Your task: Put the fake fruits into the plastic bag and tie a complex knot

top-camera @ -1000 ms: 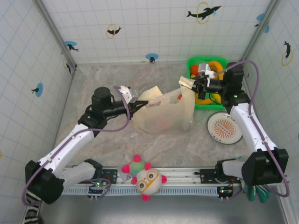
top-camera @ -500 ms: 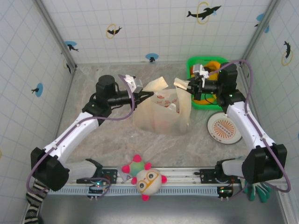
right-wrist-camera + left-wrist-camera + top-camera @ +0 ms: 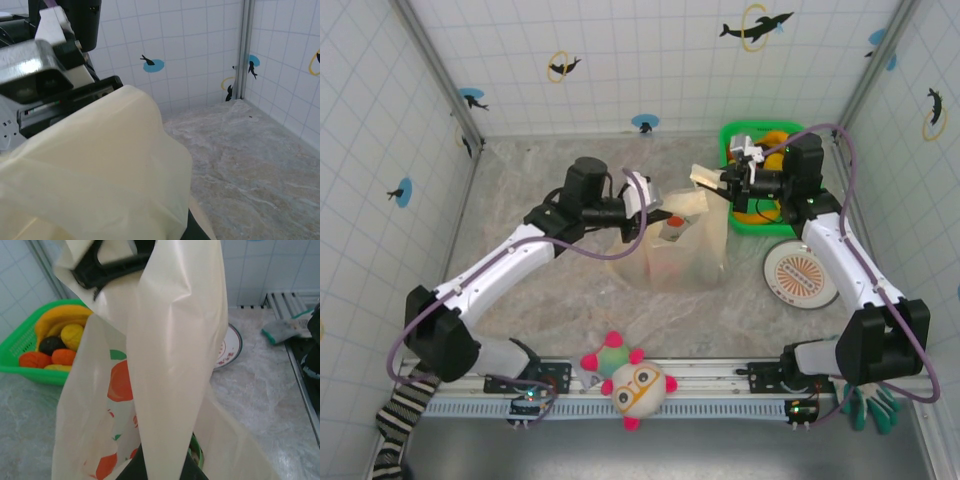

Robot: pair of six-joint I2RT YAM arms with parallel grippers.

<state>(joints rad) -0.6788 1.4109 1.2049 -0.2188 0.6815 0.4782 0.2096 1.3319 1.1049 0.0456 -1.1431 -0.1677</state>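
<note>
plastic bag, place: the plastic bag [image 3: 685, 250] stands on the table [image 3: 530, 300] mid-field, between your two arms. It is just left of the green basket [image 3: 748, 228] and the plate [image 3: 802, 272].
plastic bag, attitude: upright, base on the marbled top, mouth facing up. Its two handle strips are held close together. The long axis of the mouth runs left to right across the table.
left gripper: your left gripper [image 3: 640, 210] is closed on the left handle strip [image 3: 172, 340], above the middle of the bag. In your left wrist view this strip rises from between the dark fingers [image 3: 131, 471] at the bottom edge straight up the picture. It is wide and smooth, with one long crease.
right gripper: your right gripper [image 3: 713, 182] is closed on the right handle strip [image 3: 701, 176], at the bag's far right corner, just left of the basket. In your right wrist view cream film drapes over the fingers, so the pinch itself is hidden there.
bag contents: reddish patches show through the mouth and the film; you cannot tell fruit from print.
fake fruits: the fake fruits [image 3: 64, 356] you can see plainly lie in the basket: orange, yellow and one dark.
other items: plush toy [image 3: 632, 380] at the near rail; glove [image 3: 287, 329] by the rail at the near right corner.
</note>
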